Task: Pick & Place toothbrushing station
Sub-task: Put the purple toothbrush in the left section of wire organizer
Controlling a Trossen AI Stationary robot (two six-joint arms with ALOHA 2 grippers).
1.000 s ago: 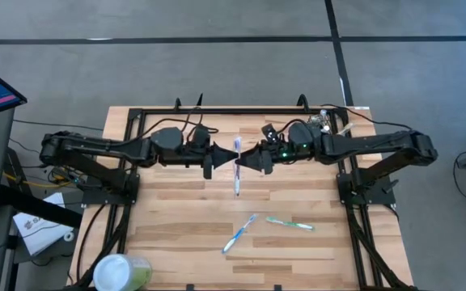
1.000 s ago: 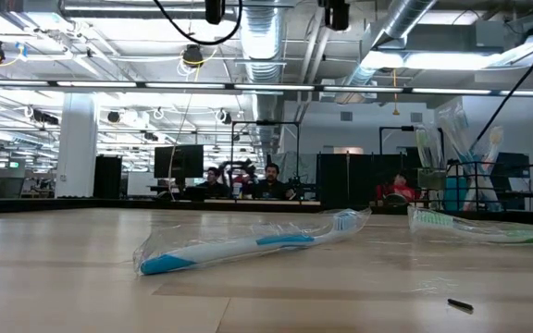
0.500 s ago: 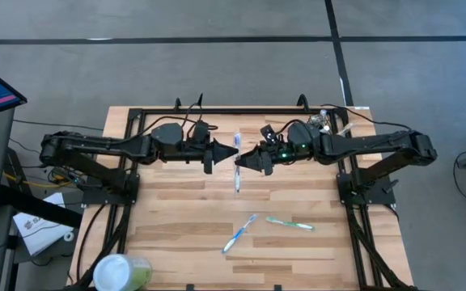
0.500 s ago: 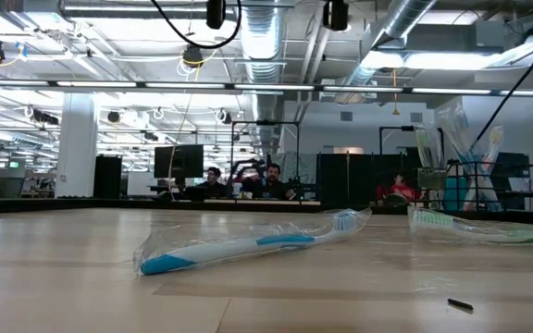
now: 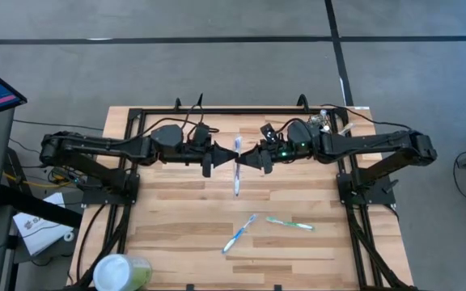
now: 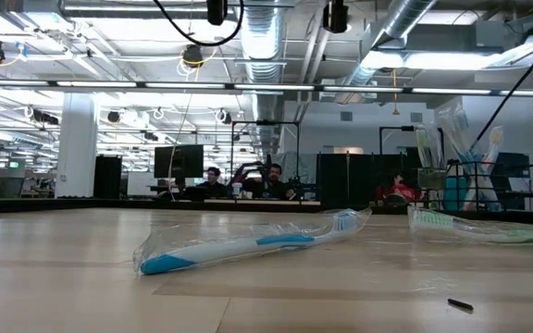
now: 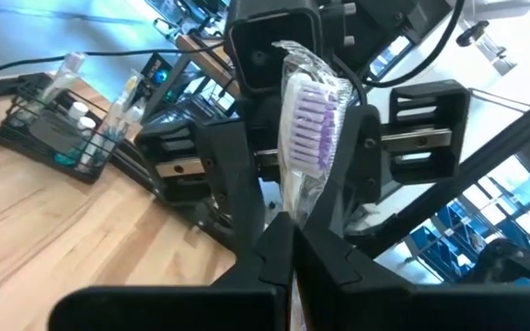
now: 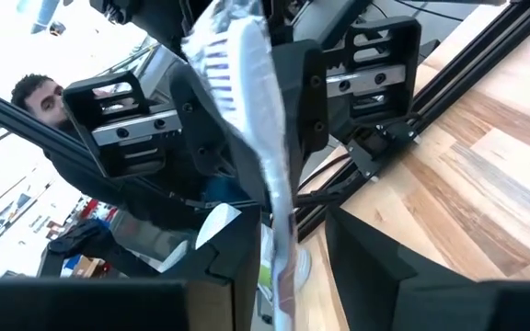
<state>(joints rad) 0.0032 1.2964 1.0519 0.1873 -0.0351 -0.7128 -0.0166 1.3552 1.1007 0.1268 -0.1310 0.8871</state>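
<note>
Above the middle of the tabletop [image 5: 176, 210], the two arms reach in from opposite sides and meet tip to tip at a plastic-wrapped toothbrush [image 5: 236, 174] with purple and white bristles.

Left gripper [image 5: 230, 159]: jaws pressed together on the wrapped toothbrush. In the left wrist view the brush [image 7: 306, 119] rises out of the pinch [image 7: 293, 232], bristle head uppermost.

Right gripper [image 5: 244, 159]: jaws spread, one finger on each side of the same toothbrush. In the right wrist view [image 8: 288, 222] the wrapped handle [image 8: 247, 83] passes between them with a gap showing on one side; whether the other finger touches the wrapper cannot be told.

Black wire holder [image 5: 328, 123]: stands at the tabletop's far right corner, behind the right arm and well apart from both grippers. Brushes and small bottles stand in it [image 7: 53, 142]; the low view shows it upright at the right, with a teal item inside it.

Nearer the front edge lie two more wrapped toothbrushes, close together: a blue-and-white one [image 5: 239, 233] [image 6: 248, 245] and, to its right, a green one [image 5: 290, 224] [image 6: 479, 229].

Pale-green cup with a white lid [image 5: 122, 272]: at the front left corner.
</note>
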